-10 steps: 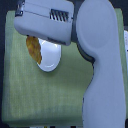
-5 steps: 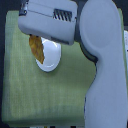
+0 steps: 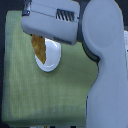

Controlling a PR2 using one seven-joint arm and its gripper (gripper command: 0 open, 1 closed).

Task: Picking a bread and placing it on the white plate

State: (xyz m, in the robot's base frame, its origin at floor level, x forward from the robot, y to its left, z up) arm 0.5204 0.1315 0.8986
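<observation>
The bread (image 3: pixel 38 46) lies over the white plate (image 3: pixel 52 58) near the table's (image 3: pixel 30 95) far edge. It looks light, crusty and crushable, so a mid-length hold seems best. The claw is hidden; I cannot tell its state.

I see a surface (image 3: pixel 30 95) covered by a pale green cloth (image 3: pixel 55 90) with a fine woven grid, spreading out below and around the gripper. Its lower edge hangs over a dark strip. Beyond the cloth the background is dark blue and too blurred to make out.
</observation>
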